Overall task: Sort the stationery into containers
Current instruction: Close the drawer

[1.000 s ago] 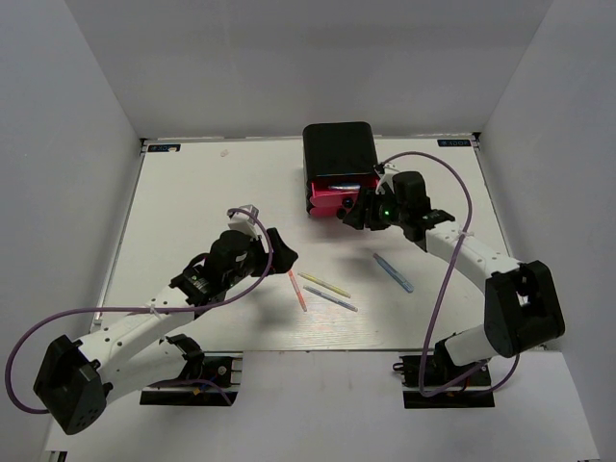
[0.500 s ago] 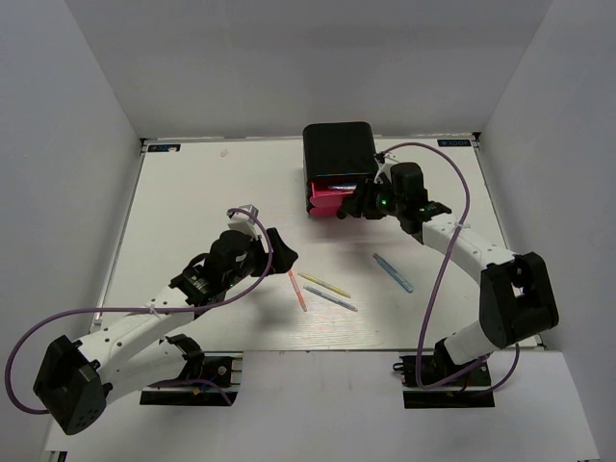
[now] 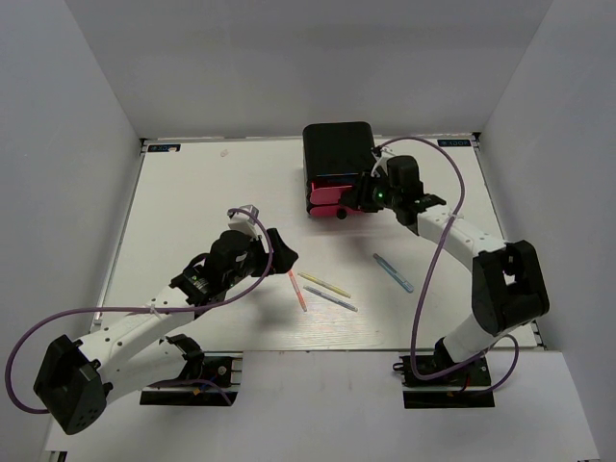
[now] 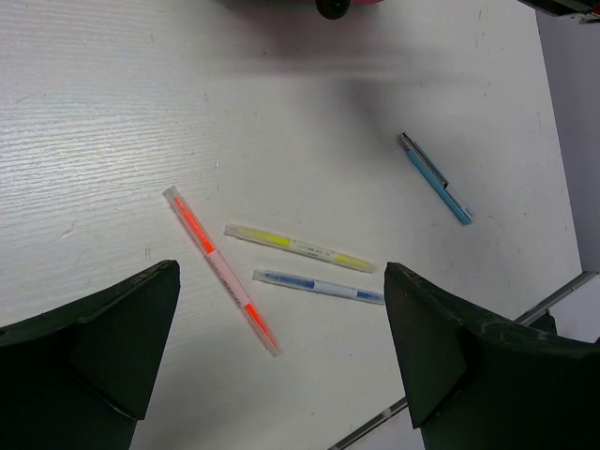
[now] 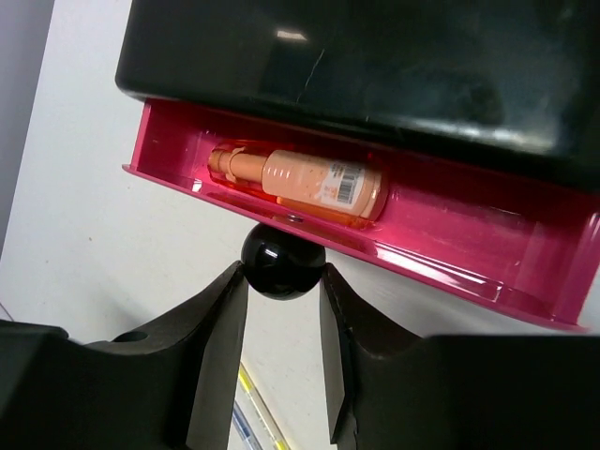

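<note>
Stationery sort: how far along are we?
Done: a small orange bottle lies in the open pink drawer. In hand: the right gripper is closed on the drawer knob. Left: the pink pen, yellow pen, grey-blue pen and light-blue pen lie loose on the table, with the open left gripper above them holding nothing.

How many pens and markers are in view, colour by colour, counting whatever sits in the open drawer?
Pink pen: 1
Yellow pen: 1
Grey-blue pen: 1
Light-blue pen: 1
Pens or markers in the pink drawer: 0
Total: 4
</note>
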`<state>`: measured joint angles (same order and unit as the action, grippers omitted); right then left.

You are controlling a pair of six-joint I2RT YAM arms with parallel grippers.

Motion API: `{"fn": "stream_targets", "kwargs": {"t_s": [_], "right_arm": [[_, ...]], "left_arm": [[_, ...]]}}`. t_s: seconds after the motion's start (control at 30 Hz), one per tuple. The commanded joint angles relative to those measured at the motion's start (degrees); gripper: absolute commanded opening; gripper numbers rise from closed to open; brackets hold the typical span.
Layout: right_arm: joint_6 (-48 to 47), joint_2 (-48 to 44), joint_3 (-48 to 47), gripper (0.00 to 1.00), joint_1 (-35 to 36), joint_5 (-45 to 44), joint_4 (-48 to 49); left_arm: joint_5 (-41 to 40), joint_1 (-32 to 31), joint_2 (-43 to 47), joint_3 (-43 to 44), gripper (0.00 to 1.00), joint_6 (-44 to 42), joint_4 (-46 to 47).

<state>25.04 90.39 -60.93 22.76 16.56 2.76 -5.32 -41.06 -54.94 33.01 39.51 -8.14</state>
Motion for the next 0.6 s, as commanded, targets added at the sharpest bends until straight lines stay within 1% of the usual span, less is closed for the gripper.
{"fn": "stream_targets", "kwargs": {"t_s": [0.0, 0.07, 0.3, 0.57], "right_arm": [[-1.0, 0.7, -5.0, 0.27, -0.2, -0.4, 3.5], [-1.4, 1.3, -6.3, 0.26, -0.3, -0.6, 3.4], [-3.0, 4.6, -9.5, 0.26, -0.4, -1.4, 3.5], [-4.0, 6.0, -10.3, 0.26, -0.7, -2.3, 4.6]], "left_arm": [[0.6, -0.3, 0.4, -0.3, 0.99, 0.3, 1.1], [0.6, -0.3, 0.4, -0.3, 0.99, 0.3, 1.1], [0.6, -0.8, -0.7, 0.2, 0.99, 0.8, 1.6], [1.1, -0.8, -2.3, 0.7, 0.99, 2.4, 3.9]]}}
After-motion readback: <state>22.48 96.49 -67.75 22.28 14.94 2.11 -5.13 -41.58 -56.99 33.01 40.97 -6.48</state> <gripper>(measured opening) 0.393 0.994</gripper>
